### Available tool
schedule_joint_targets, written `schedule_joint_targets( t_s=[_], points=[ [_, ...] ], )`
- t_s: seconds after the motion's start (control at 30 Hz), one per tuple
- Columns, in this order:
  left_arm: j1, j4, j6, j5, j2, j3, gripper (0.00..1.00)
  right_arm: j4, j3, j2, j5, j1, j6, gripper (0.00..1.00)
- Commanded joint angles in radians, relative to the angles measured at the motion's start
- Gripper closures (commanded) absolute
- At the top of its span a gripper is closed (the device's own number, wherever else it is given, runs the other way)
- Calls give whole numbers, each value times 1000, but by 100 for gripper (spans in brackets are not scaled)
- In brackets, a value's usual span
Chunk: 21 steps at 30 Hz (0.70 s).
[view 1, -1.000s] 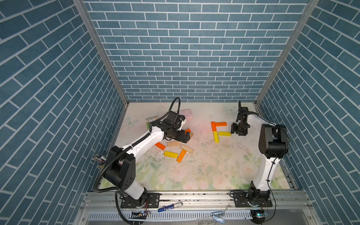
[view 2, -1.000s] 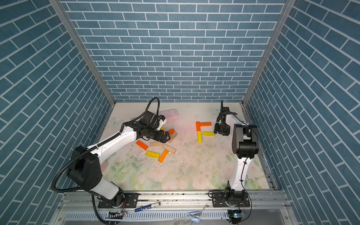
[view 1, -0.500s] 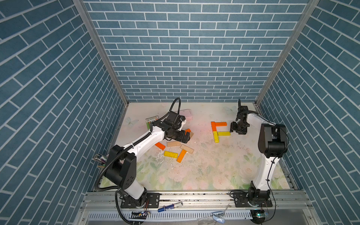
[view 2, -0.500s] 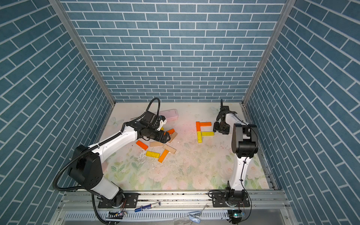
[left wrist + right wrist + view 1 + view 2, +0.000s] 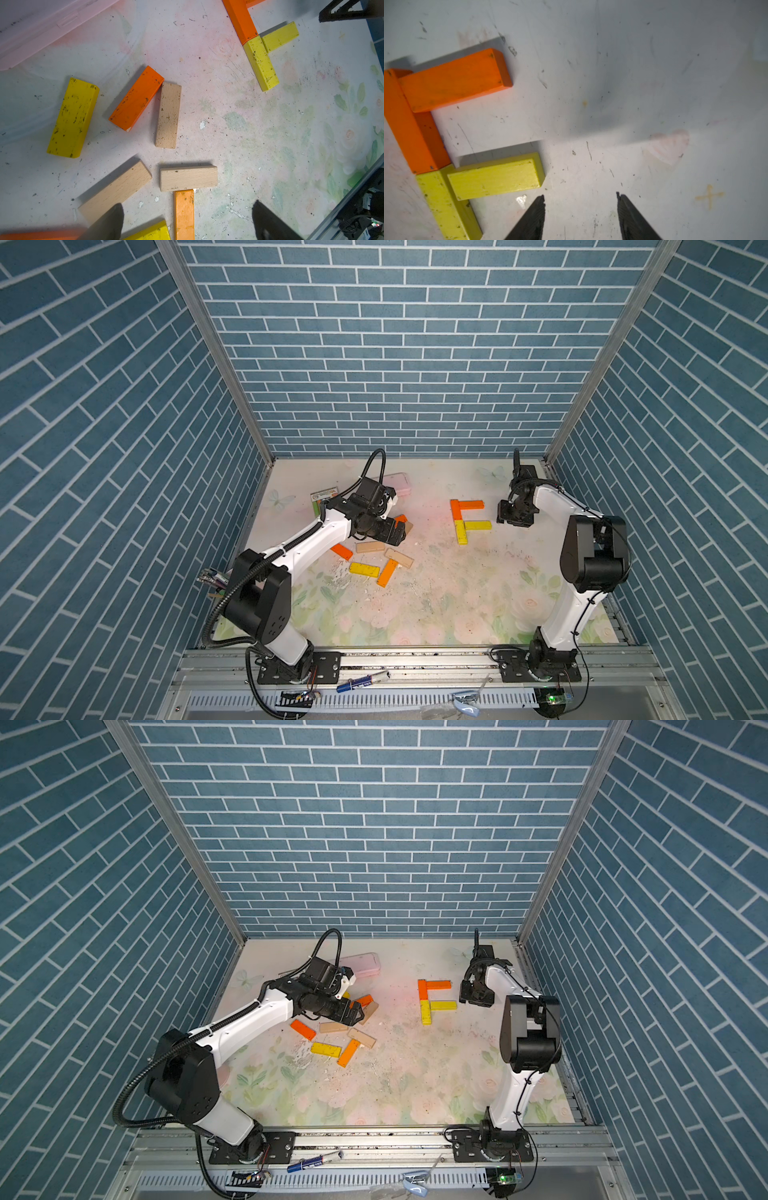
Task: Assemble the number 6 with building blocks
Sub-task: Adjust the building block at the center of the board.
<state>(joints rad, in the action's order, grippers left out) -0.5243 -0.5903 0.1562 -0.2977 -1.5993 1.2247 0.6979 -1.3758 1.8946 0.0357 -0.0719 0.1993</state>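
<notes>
Four building blocks lie as an F shape, part of the number 6: an orange upright bar (image 5: 455, 509), an orange top bar (image 5: 472, 504), a yellow upright bar (image 5: 460, 533) and a yellow middle bar (image 5: 478, 525). My right gripper (image 5: 513, 516) (image 5: 580, 195) is open and empty, just beside the free end of the yellow middle bar (image 5: 496, 179). Loose orange, yellow and tan blocks (image 5: 370, 560) lie scattered at the left. My left gripper (image 5: 395, 531) (image 5: 187, 204) hangs wide open above them, over an orange bar (image 5: 184, 214) and a tan bar (image 5: 188, 178), holding nothing.
A pink case (image 5: 397, 483) (image 5: 41, 27) lies behind the loose blocks, and a clear pack of chalks (image 5: 324, 499) sits to its left, partly behind the left arm. Brick-pattern walls close three sides. A metal rail (image 5: 415, 659) runs along the front edge.
Hardly anything differs. The left arm holds its place, and the right gripper has lifted slightly beside the figure.
</notes>
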Motion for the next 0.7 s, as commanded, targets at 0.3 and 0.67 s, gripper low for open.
schedule_joint_targets(
  t_s=[0.3, 0.67],
  points=[
    [-5, -10, -4, -15, -23, 19, 3, 107, -35, 92, -18, -103, -258, 48],
    [-5, -12, -6, -20, -39, 25, 3, 113, -57, 147, -31, -103, -311, 50]
  ],
)
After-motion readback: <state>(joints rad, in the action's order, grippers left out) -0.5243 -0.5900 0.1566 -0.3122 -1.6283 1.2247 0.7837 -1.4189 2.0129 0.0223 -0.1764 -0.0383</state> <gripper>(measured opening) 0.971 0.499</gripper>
